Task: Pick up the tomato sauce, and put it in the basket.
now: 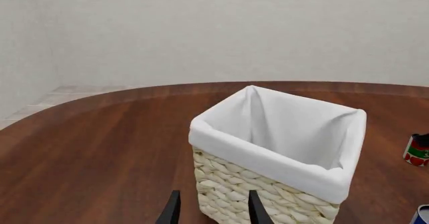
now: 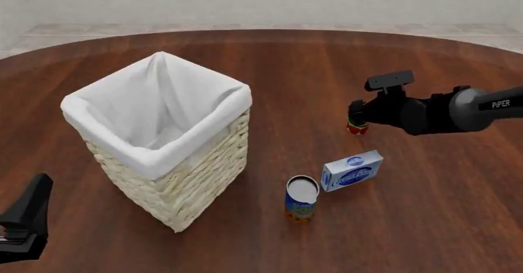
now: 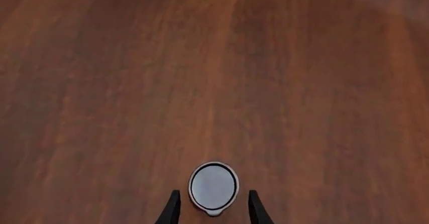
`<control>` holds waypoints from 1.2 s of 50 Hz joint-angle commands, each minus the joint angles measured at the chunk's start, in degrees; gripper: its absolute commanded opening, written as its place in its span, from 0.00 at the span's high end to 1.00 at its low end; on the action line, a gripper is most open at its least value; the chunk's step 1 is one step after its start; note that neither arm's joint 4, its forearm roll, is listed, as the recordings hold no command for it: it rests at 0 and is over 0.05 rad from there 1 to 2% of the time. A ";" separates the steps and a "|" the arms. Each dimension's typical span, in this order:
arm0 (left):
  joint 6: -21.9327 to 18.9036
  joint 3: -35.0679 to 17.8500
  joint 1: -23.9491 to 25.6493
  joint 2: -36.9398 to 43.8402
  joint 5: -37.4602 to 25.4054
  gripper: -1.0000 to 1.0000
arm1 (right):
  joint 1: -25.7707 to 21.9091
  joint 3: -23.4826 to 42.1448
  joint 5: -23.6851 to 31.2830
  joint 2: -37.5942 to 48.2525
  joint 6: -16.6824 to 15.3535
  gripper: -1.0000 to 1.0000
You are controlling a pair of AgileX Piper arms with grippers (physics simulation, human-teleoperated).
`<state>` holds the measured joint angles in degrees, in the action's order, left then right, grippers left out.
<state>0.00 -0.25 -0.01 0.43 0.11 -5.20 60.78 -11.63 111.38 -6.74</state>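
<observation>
Nothing is lifted yet — the right tool [image 3: 213, 209], fingers spread, straddles the tomato sauce [image 3: 213, 187] on the worktop [image 2: 327, 71], the basket [image 2: 176, 181] well apart — grasp, carry and drop remain.

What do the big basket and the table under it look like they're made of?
The basket looks like pale woven wicker or straw: its walls show chunky braided strands. A smooth white liner, probably cloth, folds over its rim. The table looks like polished reddish-brown wood, with long grain streaks and a soft sheen. As it is a render, these are only appearances.

the right gripper [image 3: 213, 210] points straight down — its open fingers [image 3: 172, 209] flank the tomato sauce's [image 3: 213, 186] silver-grey top — above the wooden table [image 3: 201, 73].
</observation>
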 commanded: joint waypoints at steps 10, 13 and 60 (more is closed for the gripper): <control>0.00 0.00 -0.01 -0.01 0.00 0.00 | 0.15 2.58 -0.68 4.64 0.37 0.00; 0.00 0.00 -0.01 -0.01 0.00 0.00 | 0.01 2.79 -0.72 5.18 0.57 0.00; 0.00 0.00 0.00 0.00 0.00 0.00 | -0.39 1.54 -0.76 3.36 0.80 1.00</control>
<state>0.00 -0.25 -0.02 0.43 0.11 -5.31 62.50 -12.83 116.55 -6.68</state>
